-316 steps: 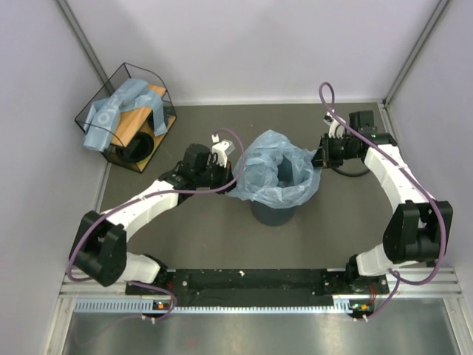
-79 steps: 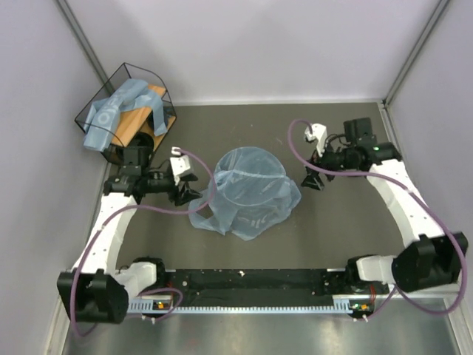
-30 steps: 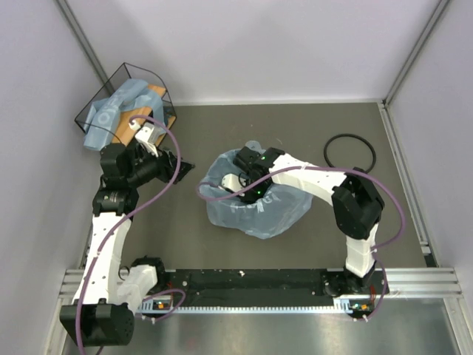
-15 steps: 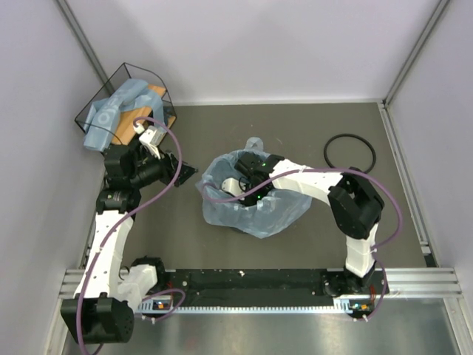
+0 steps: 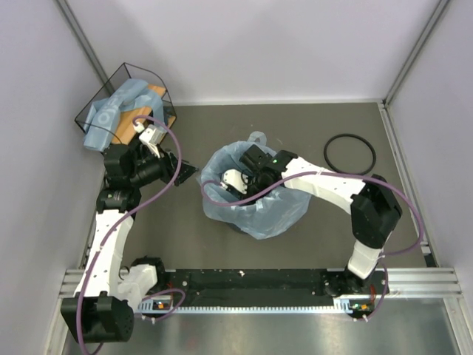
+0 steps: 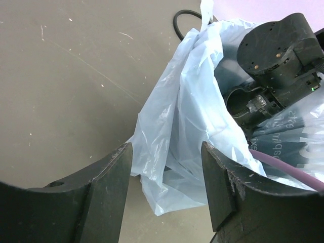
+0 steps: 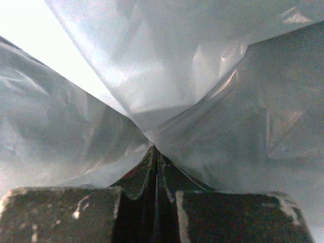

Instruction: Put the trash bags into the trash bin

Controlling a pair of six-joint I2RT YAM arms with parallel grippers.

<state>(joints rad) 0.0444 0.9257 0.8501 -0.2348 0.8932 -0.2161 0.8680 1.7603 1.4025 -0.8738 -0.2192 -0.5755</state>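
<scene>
A light-blue trash bag point(image 5: 275, 211) lies draped over the trash bin, whose dark wall point(image 6: 229, 76) shows under the bag's lower edge. My right arm point(image 5: 260, 167) reaches down into the bag's mouth. In the right wrist view the right gripper point(image 7: 153, 149) is shut, its tip pressed into creased film point(image 7: 212, 91); I cannot tell whether film is pinched between the jaws. My left gripper point(image 5: 185, 171) hangs open to the left of the bag, apart from it, with the bag's hanging edge point(image 6: 172, 152) seen between its fingers. The black ring hoop point(image 5: 349, 153) lies on the table to the right.
A black wire basket point(image 5: 122, 74) stands at the back left with more light-blue bags point(image 5: 111, 111) and a wooden base in it. Purple cables loop off both wrists. Walls close the table on the left, back and right.
The right arm's wrist has shifted down and to the left into the bag, and the bag's mouth has spread wider around it. The left arm has risen and moved to the left, and its gripper has opened.
</scene>
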